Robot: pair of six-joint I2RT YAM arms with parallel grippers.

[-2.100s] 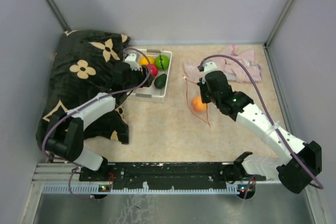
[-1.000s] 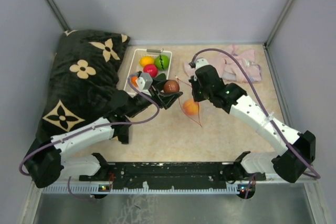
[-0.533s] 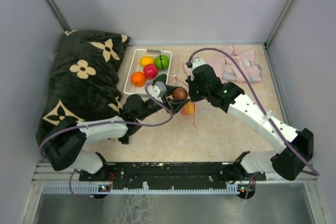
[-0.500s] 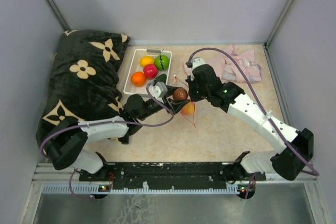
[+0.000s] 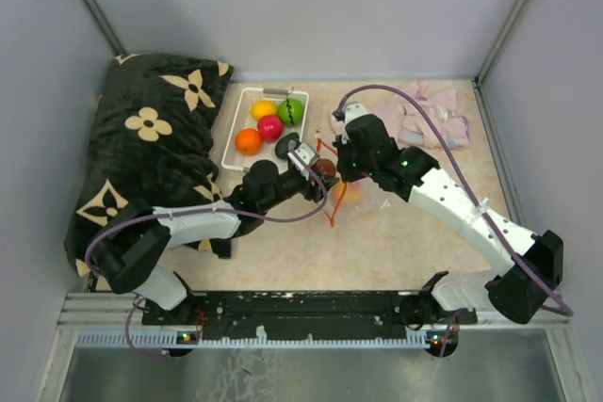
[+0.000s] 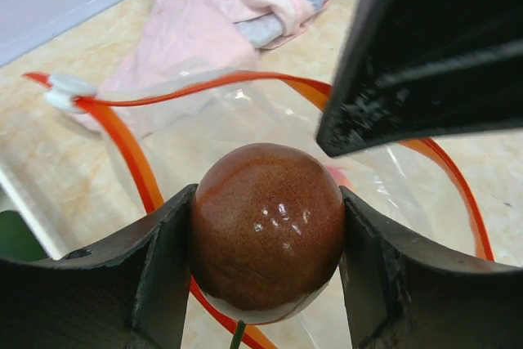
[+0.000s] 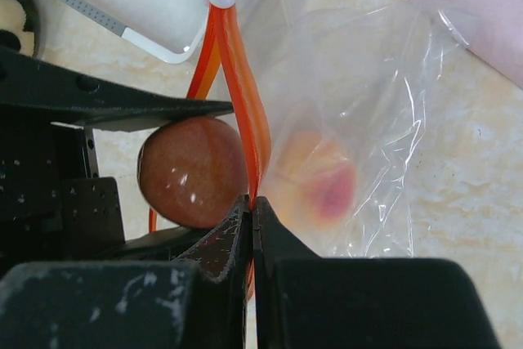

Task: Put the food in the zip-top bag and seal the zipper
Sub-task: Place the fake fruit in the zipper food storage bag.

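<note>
Grasping brown toy fruit (image 6: 267,222) in left gripper (image 5: 318,170) at zip-top bag (image 7: 368,120) mouth; pinching zipper (image 7: 245,104) in right gripper (image 7: 252,202).

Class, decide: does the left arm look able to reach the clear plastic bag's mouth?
Likely yes: the right jaws pinch the red-orange zipper strip, the bag gapes, nothing blocks the left arm.

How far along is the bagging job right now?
Done: one peach fruit sits in the bag. In hand: left gripper holds a brown fruit at the mouth, right gripper pinches the zipper open. Left: five pieces in the basket, then sealing.
</note>
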